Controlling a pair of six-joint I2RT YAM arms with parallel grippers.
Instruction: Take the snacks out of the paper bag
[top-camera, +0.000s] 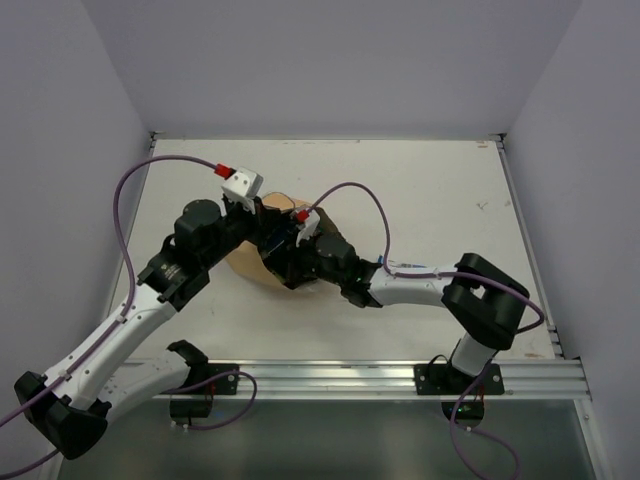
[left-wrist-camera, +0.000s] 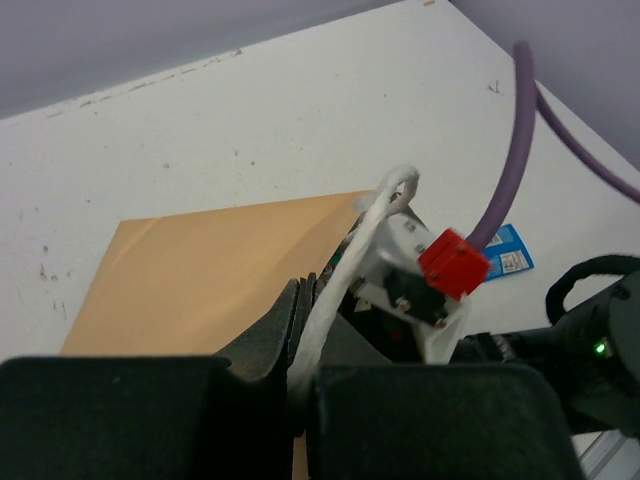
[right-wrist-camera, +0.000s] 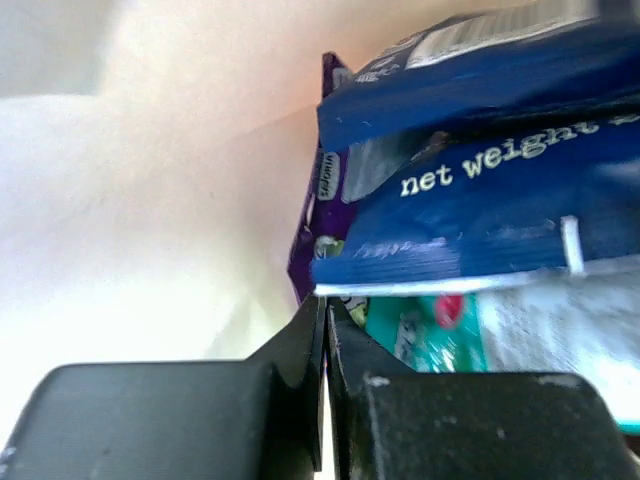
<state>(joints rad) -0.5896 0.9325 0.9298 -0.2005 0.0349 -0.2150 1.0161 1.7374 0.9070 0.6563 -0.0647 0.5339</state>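
Currently: both arms meet at the paper bag (top-camera: 243, 266), lying mid-worktop (top-camera: 430, 190).
Left fingers (left-wrist-camera: 295, 305): clamped together on the bag's white string handle (left-wrist-camera: 385, 200).
Right fingers (right-wrist-camera: 323, 320): inside the bag, closed tight; tips at the dark blue chip bag (right-wrist-camera: 480, 200) corner, grip on it unclear.
In bag: pink-purple candy pack (right-wrist-camera: 308, 240), teal-white packet (right-wrist-camera: 430, 335).
Out: blue-white packet (left-wrist-camera: 505, 252) on the worktop, beside the right arm.

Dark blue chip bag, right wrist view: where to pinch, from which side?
Dark blue chip bag: probably the flat sealed edge at its near corner, overhanging the teal-white packet. Come from the mouth of the paper bag, where the right gripper sits shut, jaws reopened across the thin seam; the puffed body looks too thick.
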